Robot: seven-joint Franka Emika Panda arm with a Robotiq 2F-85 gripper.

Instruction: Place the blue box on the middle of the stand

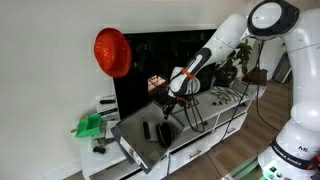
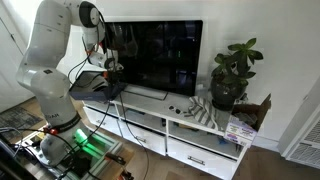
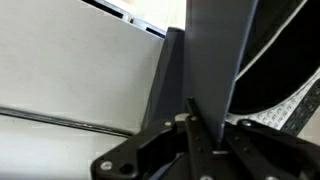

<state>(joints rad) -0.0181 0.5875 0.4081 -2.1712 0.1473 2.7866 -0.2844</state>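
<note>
The blue box (image 1: 141, 136) is a shallow greyish-blue square with pale edges and a dark inside. It hangs tilted over one end of the long white stand (image 1: 216, 134), in front of the TV. My gripper (image 1: 173, 100) is shut on its upper wall. In an exterior view the box (image 2: 98, 89) hangs over the end of the stand (image 2: 190, 136) under my gripper (image 2: 108, 72). In the wrist view my fingers (image 3: 195, 122) pinch the box's blue wall (image 3: 212, 50).
A black TV (image 2: 160, 50) stands on the stand, with a potted plant (image 2: 228, 75) at the far end. A red hat (image 1: 112, 50) hangs by the TV's corner. A green thing (image 1: 88, 125) lies beside the box.
</note>
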